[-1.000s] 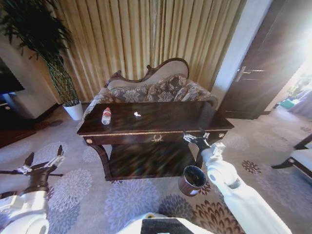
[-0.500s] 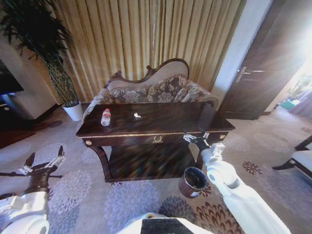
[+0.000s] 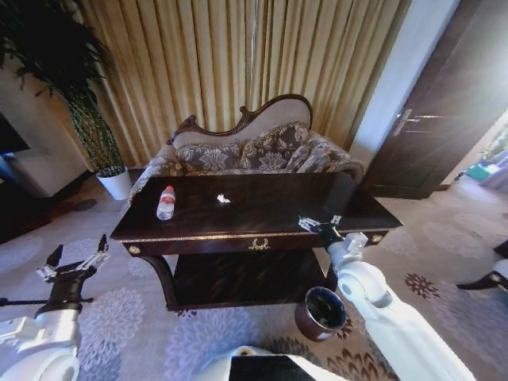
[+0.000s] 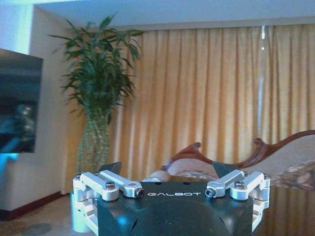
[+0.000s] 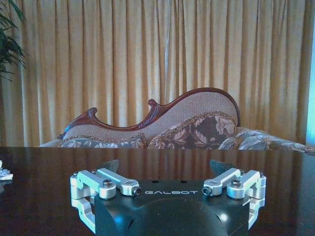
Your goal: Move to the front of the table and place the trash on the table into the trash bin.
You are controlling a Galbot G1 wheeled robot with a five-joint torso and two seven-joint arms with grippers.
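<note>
While the dark glossy table (image 3: 270, 213) stands squarely ahead in the head view, its gold-trimmed front edge facing the robot, both arms are held low on their own sides. A clear plastic bottle (image 3: 165, 202) with a red cap lies on its side at about ten o'clock on the tabletop, near the left end, and a small white crumpled scrap (image 3: 224, 198) sits at roughly eleven o'clock, well apart from the bottle and closer to the middle. On the carpet at about five o'clock, just beside the table's right front leg, stands the round maroon trash bin (image 3: 321, 313) with its shiny rim. The right gripper (image 3: 319, 225) hovers at the table's front edge, right of the gold drawer pull (image 3: 258, 244), with its two fingers spread wide and nothing between them; the right wrist view looks across the polished top towards the sofa (image 5: 162, 128), with the scrap at the edge. The left gripper (image 3: 77, 262) hangs over the carpet at about eight o'clock, just off the table's left end, its fingers likewise spread and empty. Behind the table stand the sofa, gold curtains (image 3: 238, 63) and a potted plant (image 3: 75, 87) in a white pot at ten o'clock.
</note>
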